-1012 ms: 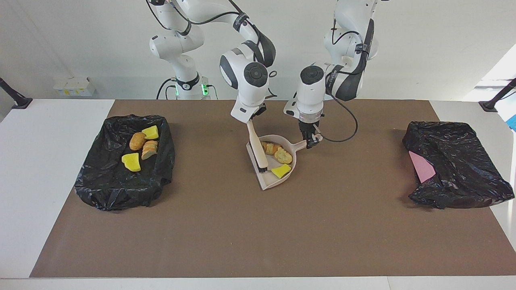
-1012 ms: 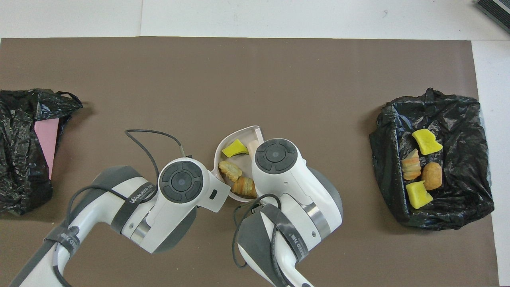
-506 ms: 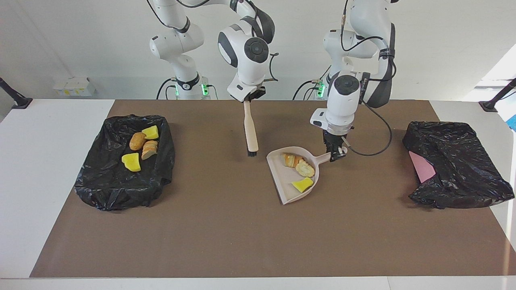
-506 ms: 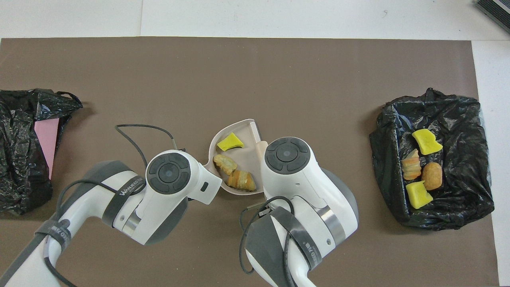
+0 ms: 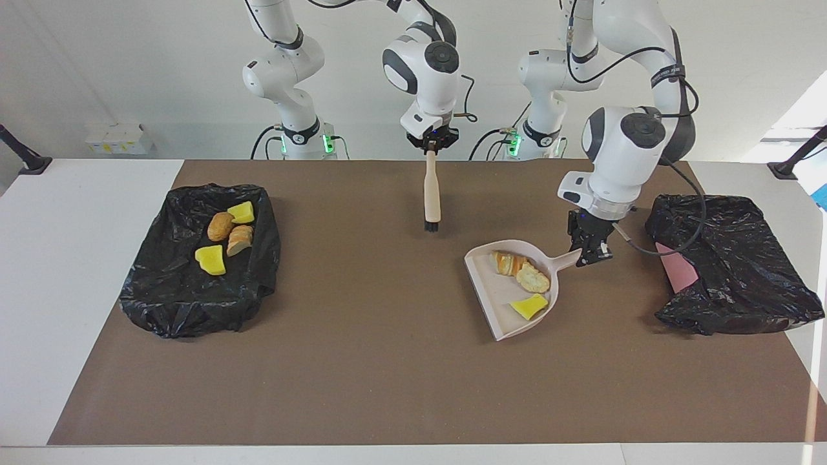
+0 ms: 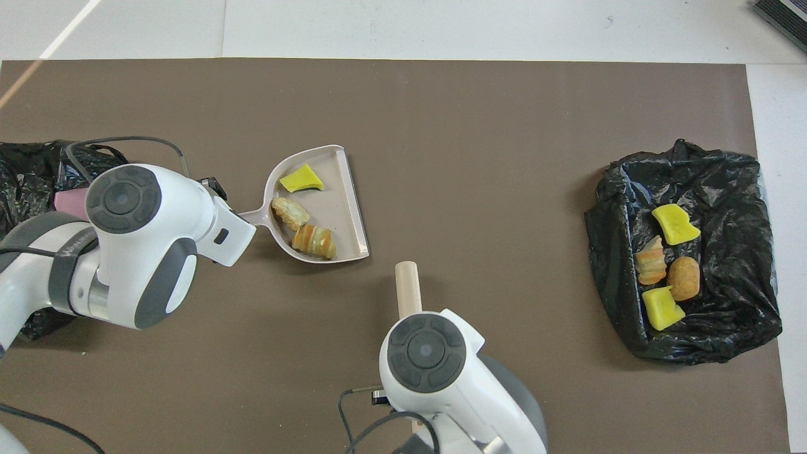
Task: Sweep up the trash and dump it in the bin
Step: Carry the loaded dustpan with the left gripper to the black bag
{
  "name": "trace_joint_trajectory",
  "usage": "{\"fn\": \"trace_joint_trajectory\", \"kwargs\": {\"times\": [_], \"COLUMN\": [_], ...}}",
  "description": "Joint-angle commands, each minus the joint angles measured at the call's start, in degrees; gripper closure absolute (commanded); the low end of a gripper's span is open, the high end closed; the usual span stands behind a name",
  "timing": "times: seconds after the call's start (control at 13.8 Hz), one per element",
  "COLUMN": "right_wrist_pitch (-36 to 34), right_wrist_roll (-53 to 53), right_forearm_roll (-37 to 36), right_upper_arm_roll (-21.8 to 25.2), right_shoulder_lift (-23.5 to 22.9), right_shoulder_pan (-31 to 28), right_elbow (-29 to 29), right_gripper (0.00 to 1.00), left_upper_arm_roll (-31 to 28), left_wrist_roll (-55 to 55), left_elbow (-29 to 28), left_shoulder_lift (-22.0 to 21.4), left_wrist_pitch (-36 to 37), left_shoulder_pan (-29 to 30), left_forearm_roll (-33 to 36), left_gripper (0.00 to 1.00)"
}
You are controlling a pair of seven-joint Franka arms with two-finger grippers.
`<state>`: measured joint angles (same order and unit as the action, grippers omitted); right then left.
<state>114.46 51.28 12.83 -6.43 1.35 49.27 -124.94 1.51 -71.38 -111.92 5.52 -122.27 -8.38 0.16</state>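
My left gripper (image 5: 589,255) is shut on the handle of the beige dustpan (image 5: 491,303), held about level over the mat beside the bin (image 5: 743,278) at the left arm's end. In the pan lie three pieces of trash: two bread lumps (image 5: 507,261) (image 5: 533,279) and a yellow chunk (image 5: 530,307). From overhead the dustpan (image 6: 343,189) and its trash (image 6: 301,180) show, and the arm's wrist hides the gripper. My right gripper (image 5: 431,147) is shut on the beige brush (image 5: 431,190), which hangs bristles down over the mat near the robots. The brush handle (image 6: 408,287) shows overhead.
A black-bagged bin (image 5: 174,310) at the right arm's end holds several trash pieces, yellow (image 5: 211,259) and brown (image 5: 220,226); overhead it is the bin (image 6: 725,328). The bin (image 6: 25,176) at the left arm's end has a pink sheet (image 5: 675,271) at its opening.
The left arm carried the dustpan with its trash toward the bin at the left arm's end. The right arm moved the brush away from the pan, back toward the robots.
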Motion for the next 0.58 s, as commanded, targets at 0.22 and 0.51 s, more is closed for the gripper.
{"fn": "trace_joint_trajectory", "kwargs": {"times": [0.22,0.51], "right_wrist_pitch": [8.32,9.29], "right_wrist_roll": [3.3,-1.52], "right_forearm_roll": [1.32,4.47], "right_upper_arm_roll": [-0.07,0.02], "right_shoulder_lift": [-1.17,-1.35], "right_shoulder_pan": [4.95,4.78], "right_elbow": [-4.0,-5.04], "right_gripper": [1.0,1.0], "left_upper_arm_roll": [0.51,0.51], "left_wrist_roll": [-10.7,-19.91], "left_elbow": [9.24,13.83], "left_shoulder_lift": [0.28,0.63], "left_wrist_pitch": [11.85,16.8], "left_shoulder_pan": [7.4,14.77], "left_forearm_roll": [-5.43,-5.69], "left_gripper": [1.0,1.0]}}
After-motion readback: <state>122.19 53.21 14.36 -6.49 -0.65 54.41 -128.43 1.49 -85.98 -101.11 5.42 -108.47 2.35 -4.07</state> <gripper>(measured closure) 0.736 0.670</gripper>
